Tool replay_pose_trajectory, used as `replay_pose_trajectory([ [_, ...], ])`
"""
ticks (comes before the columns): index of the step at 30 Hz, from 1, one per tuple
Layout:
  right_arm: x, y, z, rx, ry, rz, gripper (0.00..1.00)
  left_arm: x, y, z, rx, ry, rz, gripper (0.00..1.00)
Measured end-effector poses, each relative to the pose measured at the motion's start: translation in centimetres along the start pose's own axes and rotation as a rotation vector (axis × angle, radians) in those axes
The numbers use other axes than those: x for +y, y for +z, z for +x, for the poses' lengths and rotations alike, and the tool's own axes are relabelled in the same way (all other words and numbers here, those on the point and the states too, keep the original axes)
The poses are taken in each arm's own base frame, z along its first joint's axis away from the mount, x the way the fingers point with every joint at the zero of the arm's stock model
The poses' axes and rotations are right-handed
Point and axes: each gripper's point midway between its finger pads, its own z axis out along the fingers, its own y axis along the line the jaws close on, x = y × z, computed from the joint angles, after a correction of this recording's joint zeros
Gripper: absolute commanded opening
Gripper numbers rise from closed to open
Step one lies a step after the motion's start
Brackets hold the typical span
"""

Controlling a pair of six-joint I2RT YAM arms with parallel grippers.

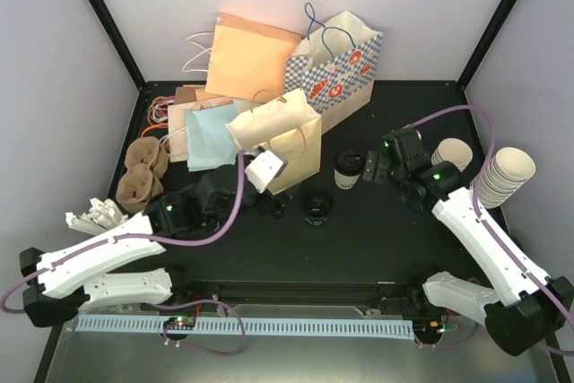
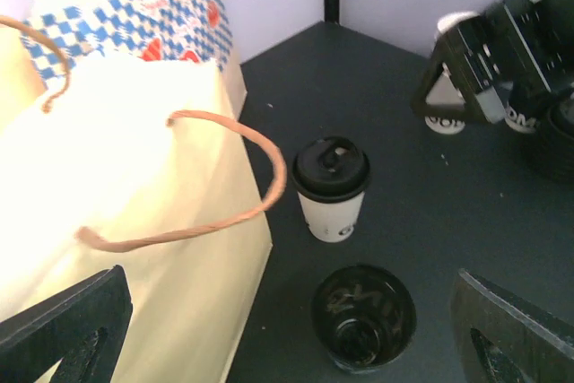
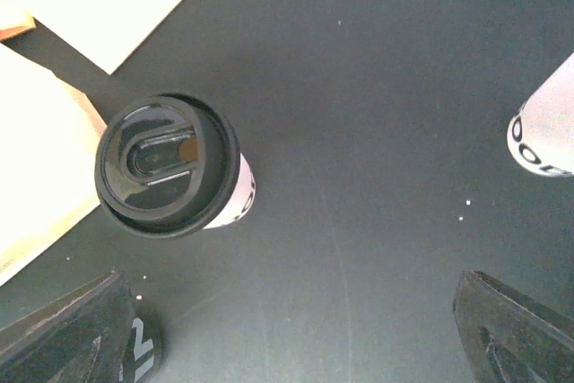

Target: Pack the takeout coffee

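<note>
Surface: a black matte table (image 1: 377, 239) is seen, with a few pale specks picked out in the right wrist view. A white slotted strip (image 1: 269, 325) is set along its near edge.
Room: pale lilac-white walls (image 1: 448, 6) are closed in on three sides and framed by black posts (image 1: 103, 15) at the back corners.
Coffee (image 1: 347, 169): it is stood upright on the bare table near the middle, lid on. It is just right of the cream bag (image 1: 287, 136) and apart from it, and it is held by nothing.
Left gripper (image 2: 289, 284): the fingers are spread wide and nothing is gripped. The cream bag is seen at its left finger, and a small black cup stands on the table between the fingers. The coffee is stood just beyond that cup.
Right gripper (image 3: 289, 293): the fingers are spread wide over bare table and nothing is gripped. The coffee is seen ahead and to the upper left in its own view, outside the fingers. A white cup (image 3: 547, 132) is cut off at the right edge.
Back of the table: a blue-checked bag (image 1: 345, 69) and a tan bag (image 1: 251, 51) are stood against the rear wall, behind the cream bag.
Left side: flat bags and brown trays (image 1: 143, 172) are heaped together.
Right side: stacked cups (image 1: 507, 172) are laid near the wall — lidless, well apart from the coffee.
</note>
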Motion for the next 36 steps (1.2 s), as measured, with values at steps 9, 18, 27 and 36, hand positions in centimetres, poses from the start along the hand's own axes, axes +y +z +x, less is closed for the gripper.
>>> replay_pose_trajectory([
  [9, -0.4, 0.4, 1.2, 0.071, 0.060, 0.028, 1.00, 2.0, -1.5, 0.2, -0.039, -0.032, -0.031, 0.99],
  [18, -6.5, -2.2, 2.4, -0.015, 0.287, 0.275, 1.00, 1.7, -1.8, 0.7, -0.040, -0.025, -0.007, 0.99],
  [27, -13.7, -6.4, 5.3, -0.171, 0.569, 0.516, 1.00, 1.5, -2.3, 0.4, -0.054, -0.010, 0.015, 0.99],
  [36, -17.9, -6.3, 9.1, -0.320, 0.731, 0.592, 1.00, 1.3, -3.1, 0.0, -0.076, 0.004, 0.037, 0.99],
])
